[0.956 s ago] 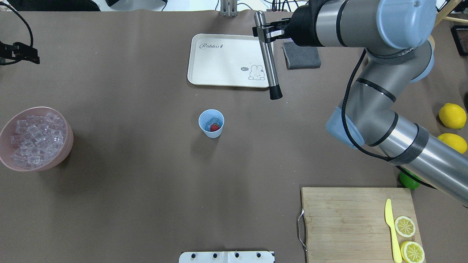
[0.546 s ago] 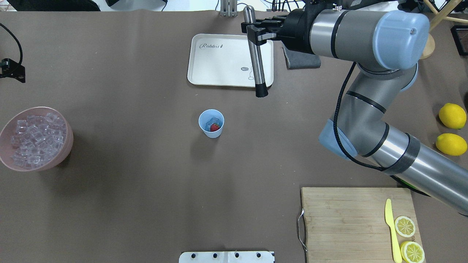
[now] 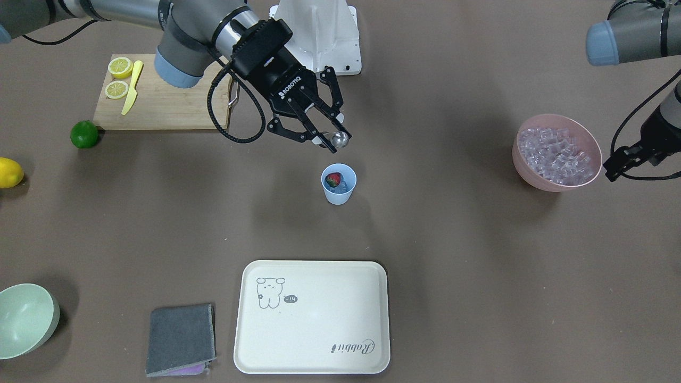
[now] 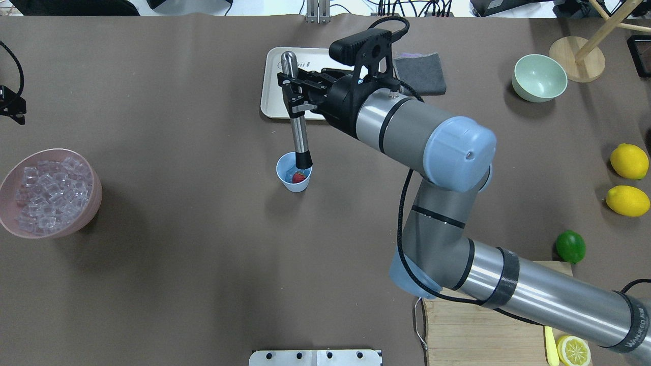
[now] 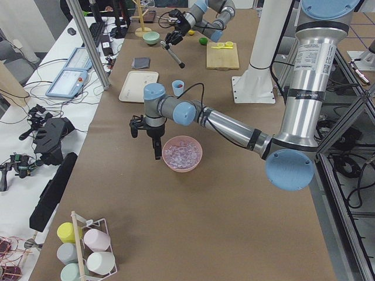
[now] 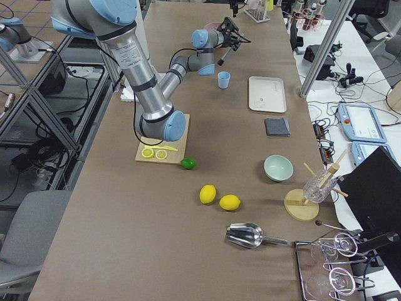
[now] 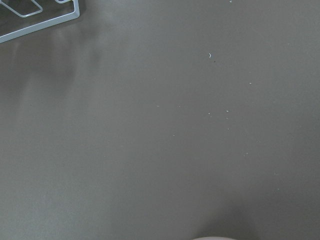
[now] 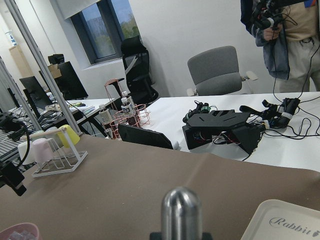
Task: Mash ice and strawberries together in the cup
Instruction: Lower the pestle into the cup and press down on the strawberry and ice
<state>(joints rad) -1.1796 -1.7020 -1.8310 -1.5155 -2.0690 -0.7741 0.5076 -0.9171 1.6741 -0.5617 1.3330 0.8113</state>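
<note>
My right gripper point(image 4: 294, 96) is shut on a steel muddler point(image 4: 299, 129) near its rounded top. The tool hangs tilted, and its black tip point(image 4: 303, 161) hovers just above the far rim of the light-blue cup point(image 4: 294, 184). The side views show a gap between tip and cup. Inside the cup point(image 3: 338, 197) lie a red strawberry point(image 3: 333, 180) and clear ice point(image 3: 345, 186). From the front, the right gripper point(image 3: 332, 139) sits just behind the cup. My left gripper point(image 3: 617, 164) hangs beside the pink bowl, and its fingers are too dark to read.
The pink bowl point(image 4: 94, 198) full of ice cubes stands at the left edge. A cream tray point(image 3: 311, 316), a grey cloth point(image 3: 181, 339) and a pale green bowl point(image 4: 539, 78) lie beyond the cup. Lemons point(image 4: 629, 161), a lime point(image 4: 570, 246) and a cutting board point(image 3: 159, 106) sit on the right.
My right arm has swung the muddler left and nearer, from over the tray to just above the cup. The left gripper has drawn back slightly toward the left edge.
</note>
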